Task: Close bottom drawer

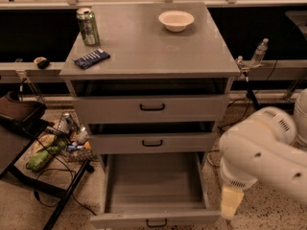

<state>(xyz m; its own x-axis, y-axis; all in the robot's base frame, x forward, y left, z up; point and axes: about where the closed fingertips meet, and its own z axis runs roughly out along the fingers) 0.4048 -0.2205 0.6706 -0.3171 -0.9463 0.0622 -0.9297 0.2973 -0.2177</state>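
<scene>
The bottom drawer [153, 186] of the grey cabinet [144, 56] is pulled far out and its inside is bare. Its front panel [120, 220] with a small black bar handle [157, 223] lies at the frame's lower edge. My gripper [231, 204] is a cream-coloured piece hanging down from the white arm [261, 152]. It is low at the right, just beside the drawer's right front corner. I cannot tell whether it touches the panel.
The top drawer [152, 108] and middle drawer [152, 143] stand slightly out. On the cabinet top are a green can [88, 27], a blue packet [91, 58] and a white bowl [176, 20]. A black stand with clutter [53, 143] and cables is on the floor at the left.
</scene>
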